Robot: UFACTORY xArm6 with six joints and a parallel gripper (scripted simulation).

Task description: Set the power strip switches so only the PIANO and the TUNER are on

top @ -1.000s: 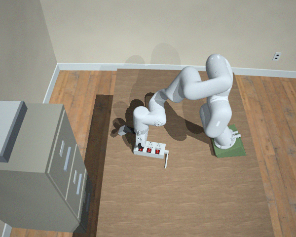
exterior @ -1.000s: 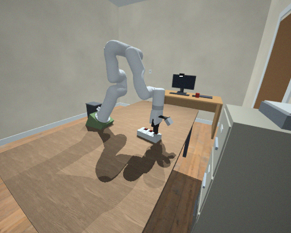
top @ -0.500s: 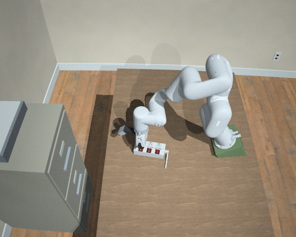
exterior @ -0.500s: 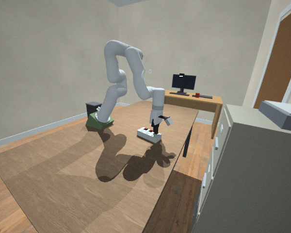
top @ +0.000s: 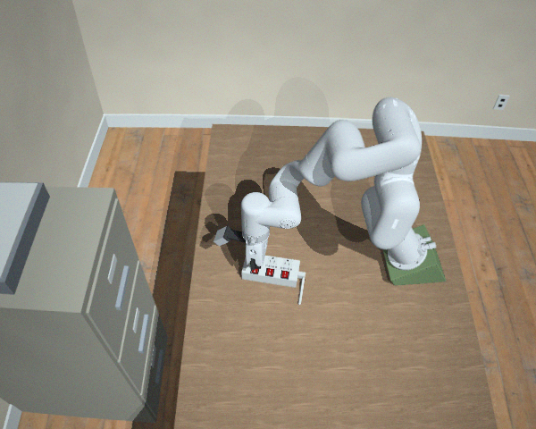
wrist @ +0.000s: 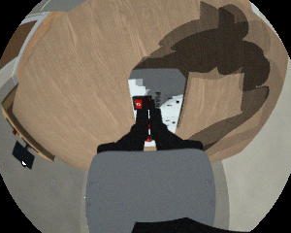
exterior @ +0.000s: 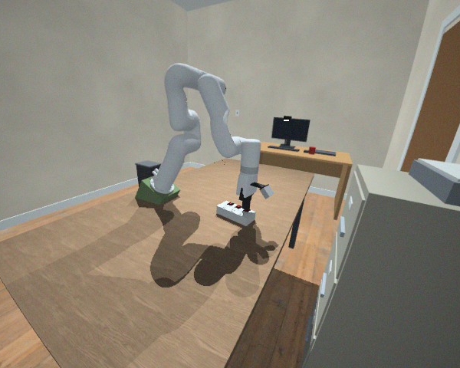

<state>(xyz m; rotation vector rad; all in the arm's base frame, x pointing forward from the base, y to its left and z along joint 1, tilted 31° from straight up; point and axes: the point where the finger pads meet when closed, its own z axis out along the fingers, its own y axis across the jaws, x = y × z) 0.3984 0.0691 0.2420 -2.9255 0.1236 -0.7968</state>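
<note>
A white power strip [top: 271, 267] lies flat on the wooden table, right way up, with three red rocker switches in a row and small labels behind them that I cannot read. Its short white cable [top: 301, 288] sticks out at the right end. My gripper [top: 253, 266] is shut with nothing between the fingers, pointing straight down, with its tips on or just above the leftmost switch [top: 255, 271]. In the exterior view the gripper [exterior: 245, 207] stands over the strip's near end [exterior: 235, 211]. In the wrist view the black fingers [wrist: 147, 131] meet over a red switch [wrist: 138, 104].
A grey filing cabinet [top: 51, 295] stands off the table's left edge. The arm's green base [top: 414, 263] sits on the table at the right. A desk with a monitor [exterior: 290, 130] stands beyond the table.
</note>
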